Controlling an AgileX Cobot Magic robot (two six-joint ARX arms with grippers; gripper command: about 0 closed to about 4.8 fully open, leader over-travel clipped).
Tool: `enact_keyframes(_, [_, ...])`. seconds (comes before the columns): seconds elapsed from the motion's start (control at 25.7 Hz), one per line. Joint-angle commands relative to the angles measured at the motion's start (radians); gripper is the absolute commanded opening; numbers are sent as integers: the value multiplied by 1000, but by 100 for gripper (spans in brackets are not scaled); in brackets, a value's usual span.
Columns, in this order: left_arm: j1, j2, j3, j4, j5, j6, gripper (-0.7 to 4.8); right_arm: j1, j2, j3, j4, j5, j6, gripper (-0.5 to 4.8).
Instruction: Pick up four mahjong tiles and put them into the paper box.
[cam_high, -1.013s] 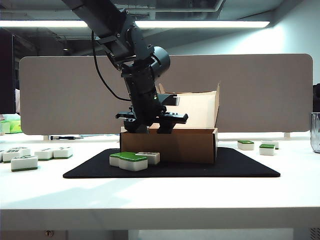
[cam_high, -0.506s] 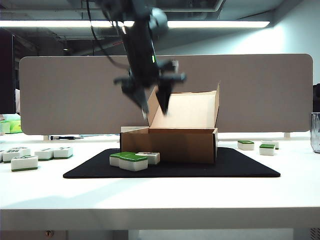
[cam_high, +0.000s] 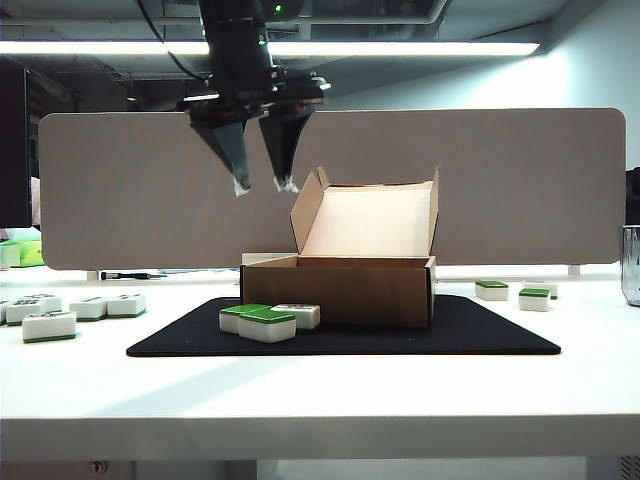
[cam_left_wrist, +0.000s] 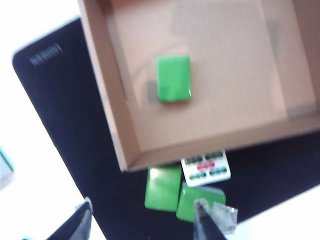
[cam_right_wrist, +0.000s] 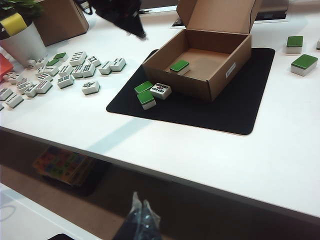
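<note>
One mahjong tile (cam_left_wrist: 173, 78) is seen green-side up inside the paper box (cam_high: 337, 289) only from the wrist views; three tiles (cam_high: 268, 319) lie on the black mat (cam_high: 480, 335) at the box's front. Spare tiles (cam_right_wrist: 75, 67) are scattered at 9 o'clock on the bench (cam_high: 320, 400). The left pincer (cam_high: 262, 186) is held released above the box; the right pincer (cam_right_wrist: 139, 216), below the bench edge, appears clenched.

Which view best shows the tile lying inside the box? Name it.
The left wrist view: it looks straight down on the green-backed tile on the paper box floor. The right wrist view shows it small and distant; in the exterior view the front wall hides it.
</note>
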Motion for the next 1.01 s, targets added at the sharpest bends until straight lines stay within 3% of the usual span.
enact_keyframes(0.04, [-1,-43,-101,5,23,81,255,1,-11,2,12,6,-3,-1])
enact_keyframes(0.27, [-1,-82,-283,57,45,89,256,0,-11,2,11,6,-3,-1])
enact_keyframes(0.43, [-9,-80,-362,165,86,57,255,0,-11,2,4,6,-2,-1])
enact_keyframes(0.7, [-69,-79,-374,137,87,-204,255,0,-11,2,3,6,-2,-1])
enact_keyframes(0.78, [-100,-65,-375,156,42,-327,255,0,-11,2,4,6,-3,-1])
enact_keyframes(1.01, [-104,-18,-375,89,0,-469,255,1,-11,2,4,6,-3,-1])
